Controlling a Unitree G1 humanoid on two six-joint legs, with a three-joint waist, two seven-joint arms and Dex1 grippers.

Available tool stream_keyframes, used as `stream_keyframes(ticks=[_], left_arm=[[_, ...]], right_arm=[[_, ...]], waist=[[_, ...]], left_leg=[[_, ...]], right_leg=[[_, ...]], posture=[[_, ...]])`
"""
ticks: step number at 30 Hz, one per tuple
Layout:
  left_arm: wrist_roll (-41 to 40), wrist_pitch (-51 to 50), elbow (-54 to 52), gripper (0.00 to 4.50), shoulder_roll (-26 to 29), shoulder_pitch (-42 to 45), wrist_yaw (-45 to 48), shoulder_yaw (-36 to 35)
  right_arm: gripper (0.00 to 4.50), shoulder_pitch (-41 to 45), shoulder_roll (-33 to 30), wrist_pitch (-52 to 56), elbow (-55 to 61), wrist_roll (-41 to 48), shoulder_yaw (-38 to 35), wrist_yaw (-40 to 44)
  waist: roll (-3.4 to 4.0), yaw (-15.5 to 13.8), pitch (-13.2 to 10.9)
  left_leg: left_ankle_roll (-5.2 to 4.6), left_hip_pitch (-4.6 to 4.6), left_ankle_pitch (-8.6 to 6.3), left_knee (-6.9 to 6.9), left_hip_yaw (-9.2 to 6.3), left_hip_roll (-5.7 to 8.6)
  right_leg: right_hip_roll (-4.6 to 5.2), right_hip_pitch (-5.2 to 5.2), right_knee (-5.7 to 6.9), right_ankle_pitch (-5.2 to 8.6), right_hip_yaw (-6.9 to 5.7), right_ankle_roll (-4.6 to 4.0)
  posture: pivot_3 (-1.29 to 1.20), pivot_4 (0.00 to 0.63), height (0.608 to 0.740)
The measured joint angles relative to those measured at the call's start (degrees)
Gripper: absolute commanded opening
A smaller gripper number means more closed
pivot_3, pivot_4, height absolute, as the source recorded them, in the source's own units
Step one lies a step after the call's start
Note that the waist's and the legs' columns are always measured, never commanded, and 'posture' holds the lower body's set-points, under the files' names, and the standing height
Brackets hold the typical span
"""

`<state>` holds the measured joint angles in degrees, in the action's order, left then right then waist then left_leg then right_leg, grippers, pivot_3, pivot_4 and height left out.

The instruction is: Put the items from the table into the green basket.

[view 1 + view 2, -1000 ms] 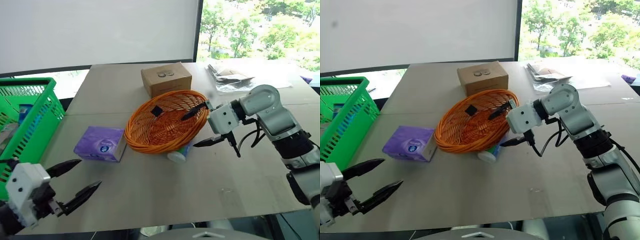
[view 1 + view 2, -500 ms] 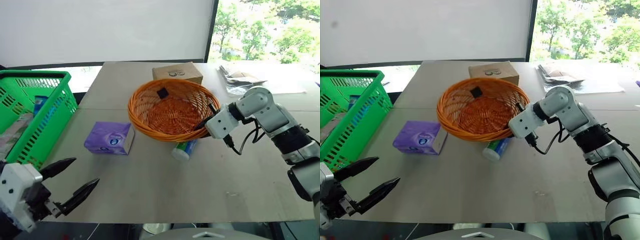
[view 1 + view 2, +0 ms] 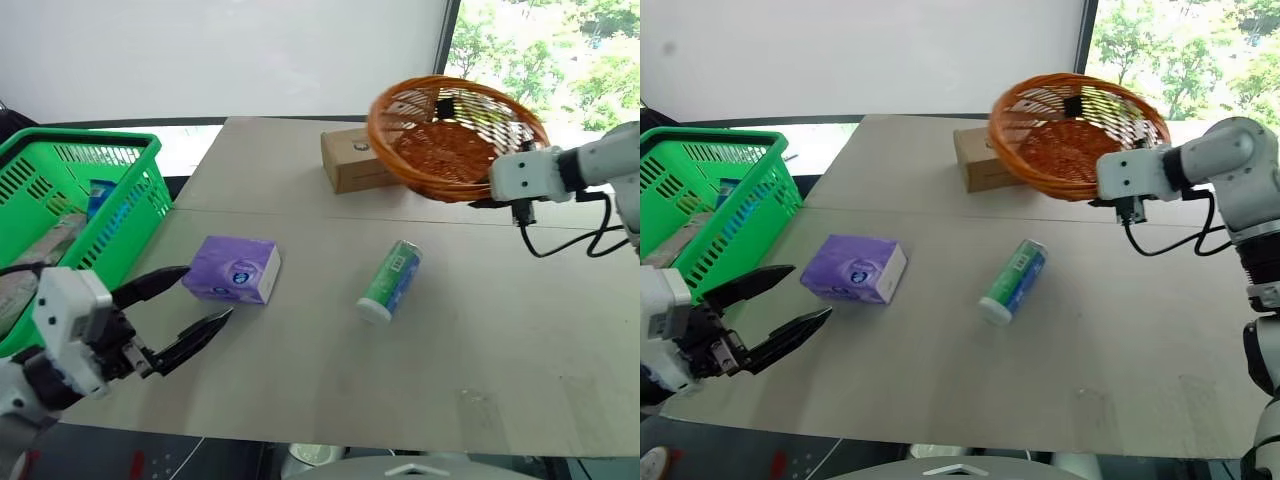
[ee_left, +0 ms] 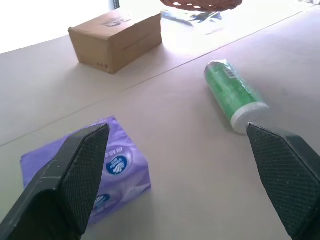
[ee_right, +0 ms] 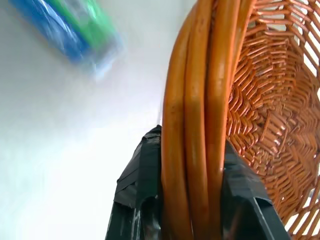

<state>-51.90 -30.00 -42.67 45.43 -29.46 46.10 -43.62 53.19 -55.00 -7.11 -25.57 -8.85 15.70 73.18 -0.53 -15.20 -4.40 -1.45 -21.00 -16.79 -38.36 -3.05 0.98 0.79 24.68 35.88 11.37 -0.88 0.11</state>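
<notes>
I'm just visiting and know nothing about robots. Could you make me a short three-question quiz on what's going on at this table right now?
1. True or false: the right claw grips the rim of the orange bowl and holds it up off the table.
2. What lies nearest the open left claw?
A. the cardboard box
B. the purple packet
C. the green tube
3. Fill in: the tube lies on its ____ on the table, outside the green basket.

Key: 1 true; 2 B; 3 side.
</notes>
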Motion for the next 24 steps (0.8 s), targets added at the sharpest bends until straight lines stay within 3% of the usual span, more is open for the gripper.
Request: stream_keyframes(ticks=[2,3,10,13,16,18,19,24], left_arm=[[0.14,-0.66,1.21,4.50,0.92,2.78,-0.25,2.40],[0.30,-0.85,1.67,4.50,1.37,3.78,-0.32,3.43],[4.63,-3.79,5.32,4.50,3.95,11.73,-3.61,10.73],[7.38,-5.87,5.39,4.50,4.56,11.80,-6.02,12.14],[12.20,-7.70,5.17,4.50,4.62,10.44,-9.61,14.18],[18.34,-8.05,5.67,4.50,4.58,9.41,-13.04,17.00],[18.89,-8.04,5.67,4.50,4.53,9.26,-13.34,17.20],[29.42,-7.68,10.71,4.50,2.80,10.99,-19.87,21.64]], right_arm=[[0.37,0.10,-1.20,-1.43,-6.10,-3.23,-0.03,-3.82],[1.38,0.32,-1.30,-2.71,-9.02,-4.77,0.05,-5.80],[4.42,4.65,-0.55,-13.50,-27.52,-12.65,1.60,-18.95],[4.48,4.65,-0.25,-14.25,-29.34,-12.09,1.16,-18.82],[4.48,1.67,1.94,-9.33,-22.53,-3.19,-3.88,-11.92],[4.48,-5.12,6.17,2.71,-6.67,10.89,-8.75,-4.61],[4.48,-5.87,6.68,4.05,-5.11,12.29,-9.11,-4.00],[4.48,-19.08,10.76,27.78,23.63,33.45,-13.18,-1.74]], waist=[[0.04,0.64,0.03],[0.07,1.31,0.05],[0.20,6.16,0.13],[0.24,8.09,0.15],[0.25,9.45,0.18],[0.20,9.83,0.26],[0.22,9.78,0.26],[0.33,7.30,0.38]], left_leg=[[0.00,0.02,0.00,0.01,0.10,0.05],[0.01,0.02,0.01,0.02,0.12,0.07],[0.24,0.15,0.16,0.05,0.27,-0.11],[0.23,0.26,0.16,0.08,0.23,-0.16],[0.04,0.38,0.05,0.10,0.22,-0.23],[-0.04,0.49,0.01,0.11,0.25,-0.28],[-0.04,0.49,0.01,0.11,0.19,-0.28],[-0.05,0.53,0.01,-0.04,-0.21,-0.18]], right_leg=[[-0.04,0.01,0.00,-0.05,0.09,-0.08],[-0.06,0.01,0.00,-0.11,0.12,-0.18],[-0.05,-0.03,0.06,-0.16,0.49,-0.28],[0.08,-0.03,0.10,-0.17,0.76,-0.27],[0.03,-0.07,0.17,-0.31,0.87,-0.04],[-0.01,-0.08,0.46,-0.32,0.97,-0.03],[-0.01,-0.08,0.47,-0.31,0.93,-0.03],[-0.21,-0.11,0.72,-0.26,0.61,0.02]], posture=[[0.25,0.000,0.740],[0.25,0.000,0.740],[0.24,0.000,0.740],[0.25,0.000,0.740],[0.27,0.000,0.740],[0.27,0.000,0.740],[0.27,0.000,0.740],[0.29,0.000,0.740]])
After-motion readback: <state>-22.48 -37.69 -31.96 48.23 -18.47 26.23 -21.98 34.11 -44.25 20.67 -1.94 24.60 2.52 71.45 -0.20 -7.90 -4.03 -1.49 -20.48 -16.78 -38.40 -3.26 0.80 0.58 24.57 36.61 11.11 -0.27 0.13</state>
